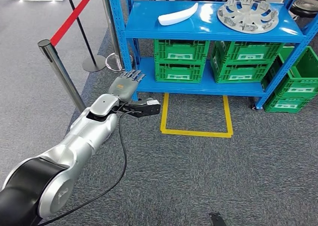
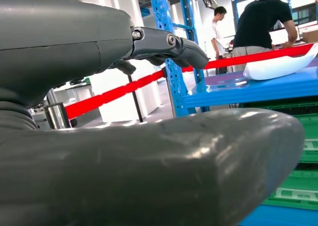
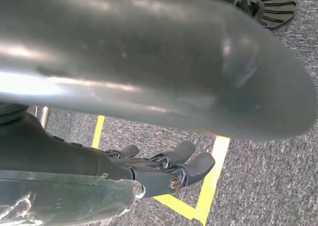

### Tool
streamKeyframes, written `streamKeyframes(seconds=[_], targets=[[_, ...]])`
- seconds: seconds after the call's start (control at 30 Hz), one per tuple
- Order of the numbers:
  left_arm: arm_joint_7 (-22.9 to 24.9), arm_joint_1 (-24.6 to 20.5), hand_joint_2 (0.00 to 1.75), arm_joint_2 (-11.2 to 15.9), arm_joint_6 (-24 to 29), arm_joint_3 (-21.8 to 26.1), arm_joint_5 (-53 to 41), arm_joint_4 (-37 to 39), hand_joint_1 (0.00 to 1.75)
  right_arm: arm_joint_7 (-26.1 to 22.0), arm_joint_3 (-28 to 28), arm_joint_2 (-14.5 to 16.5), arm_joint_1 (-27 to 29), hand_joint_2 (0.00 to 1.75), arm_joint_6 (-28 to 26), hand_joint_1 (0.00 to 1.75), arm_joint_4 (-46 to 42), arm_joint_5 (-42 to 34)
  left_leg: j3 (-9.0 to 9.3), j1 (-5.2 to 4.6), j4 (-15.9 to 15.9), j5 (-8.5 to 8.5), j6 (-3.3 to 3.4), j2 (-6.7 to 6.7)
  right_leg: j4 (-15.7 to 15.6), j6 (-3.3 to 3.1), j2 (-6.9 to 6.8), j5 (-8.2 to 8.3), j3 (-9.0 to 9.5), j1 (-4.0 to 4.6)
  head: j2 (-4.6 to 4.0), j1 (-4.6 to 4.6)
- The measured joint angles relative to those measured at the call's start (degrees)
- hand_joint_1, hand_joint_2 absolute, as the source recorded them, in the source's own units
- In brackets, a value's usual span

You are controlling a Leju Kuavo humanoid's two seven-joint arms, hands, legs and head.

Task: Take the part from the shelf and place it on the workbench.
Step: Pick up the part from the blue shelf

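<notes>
The left hand (image 1: pixel 126 84) hangs empty, fingers spread, by the blue shelf (image 1: pixel 150 25). The white curved part (image 1: pixel 178 14) lies on the top shelf at one o'clock, well apart. The right hand (image 3: pixel 161 169) hangs over carpet, fingers loosely apart.

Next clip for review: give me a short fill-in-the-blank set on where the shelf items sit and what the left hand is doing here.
1. The white curved part lies on the ____ shelf of the blue rack.
2. The silver wheel cover lies to the ____ of the white part in the head view.
3. The left hand holds ____.
4. The crates on the lower shelf are ____ in colour.

Missing words: top; right; nothing; green
</notes>
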Motion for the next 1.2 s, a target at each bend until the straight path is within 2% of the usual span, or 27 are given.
streamKeyframes(seconds=[0.27, 0.4, 0.47, 0.5, 0.53, 0.6, 0.63, 0.67, 0.7, 0.73, 0.77, 0.8, 0.83, 0.87, 0.93, 1.0, 1.03, 1.1, 1.13, 1.17, 1.2], targets=[[0.0, 0.0, 0.0, 0.0, 0.0, 0.0, -0.1, 0.0, 0.0, 0.0, 0.0, 0.0, 0.1, 0.0, 0.0, 0.0, 0.0, 0.0, -0.02, -0.03, 0.1, -0.04, 0.04, 0.0, -0.1, 0.04, 0.0, 0.03, 0.01, -0.05, 0.0, 0.0], [0.1, 0.0, 0.0, 0.1, 0.0, 0.0, -0.1, 0.0, 0.0, 0.0, 0.0, 0.3, 0.0, 0.0, 0.0, 0.0, 0.0, 0.0, -0.18, -0.39, 0.0, -0.12, 0.93, -0.02, -0.5, 0.57, -0.14, 0.29, 0.1, -0.35, 0.0, -0.05], [0.2, 0.0, 0.0, 0.1, 0.0, 0.1, -0.1, -0.1, 0.0, 0.0, 0.0, 0.4, -0.1, 0.0, 0.0, 0.0, 0.0, 0.1, 0.54, -0.11, -1.3, 0.42, 1.29, -0.08, -0.2, 0.84, 0.29, -0.03, -0.07, -0.37, 0.0, 0.0], [0.2, -0.2, 0.0, 0.0, -0.1, 0.1, -0.2, -0.1, 0.0, 0.0, 0.0, 0.4, -0.1, 0.0, 0.0, 0.0, 0.0, 0.1, 0.94, 0.08, -2.0, 0.7, 1.45, -0.15, 1.3, 0.95, 0.88, -0.8, -0.9, -0.36, 0.0, 0.1], [0.2, -0.2, 0.0, -0.1, -0.1, 0.1, -0.2, -0.1, 0.0, 0.0, 0.0, 0.4, -0.1, 0.0, -0.1, 0.0, 0.0, 0.1, 1.27, 0.27, -2.4, 0.85, 1.55, -0.26, 4.2, 1.05, 1.56, -2.01, -2.49, -0.42, 0.0, 0.26], [0.2, -0.2, 0.0, -0.3, -0.1, 0.1, -0.2, -0.1, 0.0, 0.0, 0.0, 0.4, 0.1, 0.0, -0.1, 0.0, 0.0, 0.1, 1.37, 0.29, -2.5, 0.72, 1.64, -0.59, 12.1, 1.32, 2.45, -4.6, -7.15, -0.54, 0.0, 0.52], [0.2, -0.1, 0.0, -0.4, -0.1, 0.1, -0.2, -0.1, 0.0, 0.0, 0.0, 0.4, 0.3, 0.0, -0.1, 0.0, 0.0, 0.1, 1.43, 0.31, -2.5, 0.59, 1.59, -0.81, 14.8, 1.49, 2.53, -4.95, -9.06, -0.64, 0.0, 0.61], [0.2, 0.1, 0.0, -0.5, -0.1, 0.1, -0.2, -0.1, 0.0, 0.0, 0.0, 0.4, 0.4, 0.0, -0.1, 0.0, 0.0, 0.1, 1.52, 0.37, -2.4, 0.41, 1.42, -1.06, 15.5, 1.69, 2.56, -4.2, -10.08, -0.76, 0.0, 0.65], [0.2, 0.2, 0.0, -0.5, -0.1, 0.1, -0.2, -0.1, 0.0, 0.0, 0.0, 0.4, 0.5, 0.0, -0.1, 0.0, 0.0, 0.1, 1.64, 0.5, -2.2, 0.14, 1.15, -1.3, 13.8, 1.93, 2.56, -2.3, -9.9, -0.95, 0.0, 0.71], [0.2, 0.2, 0.0, -0.6, -0.1, 0.1, -0.2, -0.1, 0.0, 0.0, 0.0, 0.4, 0.5, 0.0, -0.1, 0.0, 0.0, 0.1, 1.76, 0.7, -1.7, -0.32, 0.76, -1.51, 10.3, 2.25, 2.56, 0.28, -8.77, -1.24, 0.0, 0.72], [0.2, 0.2, 0.0, -0.6, -0.1, 0.1, -0.3, -0.1, 0.0, 0.0, 0.0, 0.5, 0.5, 0.0, -0.1, 0.0, 0.1, 0.1, 1.7, 0.8, -1.2, -0.88, 0.24, -1.68, 7.0, 2.71, 2.74, 2.07, -7.36, -1.42, 0.0, 0.81], [0.2, 0.1, 0.0, -0.6, -0.2, 0.1, -0.3, -0.1, 0.0, 0.0, 0.0, 0.6, 0.5, 0.0, -0.1, 0.0, 0.2, 0.1, 1.47, 0.9, -0.3, -1.45, -0.23, -1.81, 4.1, 2.85, 3.03, 3.07, -6.08, -1.61, 0.0, 1.04], [0.2, 0.0, 0.0, -0.6, -0.2, 0.1, -0.3, -0.1, 0.0, 0.0, 0.0, 0.7, 0.5, 0.0, -0.1, 0.0, 0.3, 0.1, 1.15, 0.9, 0.3, -1.83, -0.63, -1.91, 2.6, 2.67, 3.31, 3.21, -5.44, -1.7, 0.0, 1.09], [0.2, 0.0, 0.0, -0.6, -0.2, 0.1, -0.4, -0.1, 0.0, 0.0, 0.0, 0.7, 0.4, 0.0, -0.1, 0.0, 0.3, 0.1, 0.81, 0.84, 0.7, -1.99, -0.9, -1.97, 2.5, 2.27, 3.59, 2.6, -5.34, -1.63, 0.01, 0.97], [0.2, 0.1, 0.0, -0.6, -0.2, 0.1, -0.5, -0.1, 0.0, 0.0, 0.0, 0.8, 0.5, 0.0, -0.2, 0.0, 0.4, 0.0, 0.55, 0.92, 0.9, -2.15, -1.2, -1.97, 2.7, 1.04, 3.7, 2.27, -5.56, -1.52, 0.01, 0.45], [0.2, 0.2, 0.0, -0.6, -0.1, 0.1, -0.5, -0.1, 0.0, 0.0, 0.0, 0.7, 0.5, 0.0, -0.2, 0.0, 0.4, 0.1, -0.39, 0.99, 2.8, -3.22, -1.54, -1.61, 2.8, 0.23, 3.69, 1.98, -5.37, -1.47, 0.0, 0.12], [0.2, 0.1, 0.0, -0.6, -0.1, 0.1, -0.5, -0.1, 0.0, 0.0, 0.0, 0.7, 0.5, 0.0, -0.2, 0.0, 0.4, 0.1, -1.8, 1.0, 5.4, -4.36, -1.68, -1.41, 2.7, -0.11, 3.65, 1.84, -5.18, -1.48, 0.0, 0.0], [0.2, 0.2, 0.0, -0.6, -0.1, 0.1, -0.5, -0.1, 0.0, 0.0, 0.0, 0.7, 0.4, 0.0, -0.2, 0.0, 0.4, 0.1, -6.46, 0.97, 13.2, -6.97, -1.74, -1.23, 2.7, -0.6, 3.56, 1.51, -4.87, -1.39, 0.0, -0.14], [0.2, 0.4, 0.0, -0.6, -0.1, 0.1, -0.5, -0.1, 0.0, 0.0, 0.0, 0.7, 0.4, 0.0, -0.2, 0.0, 0.4, 0.1, -8.7, 0.97, 16.5, -7.54, -1.64, -1.22, 2.7, -0.77, 3.53, 1.31, -4.66, -1.33, 0.0, -0.16], [0.2, 0.6, 0.0, -0.6, -0.1, 0.2, -0.5, -0.1, 0.0, 0.0, 0.0, 0.7, 0.5, 0.0, -0.2, 0.0, 0.4, 0.1, -10.16, 0.96, 18.1, -7.12, -1.46, -1.22, 2.7, -0.87, 3.53, 1.1, -4.38, -1.26, 0.0, -0.19], [0.2, 0.8, 0.0, -0.6, -0.1, 0.2, -0.5, -0.1, 0.0, 0.0, 0.0, 0.7, 0.5, 0.0, -0.2, 0.0, 0.4, 0.1, -10.49, 0.91, 17.4, -5.5, -1.21, -1.22, 2.7, -0.89, 3.54, 0.86, -4.01, -1.2, 0.0, -0.2]])
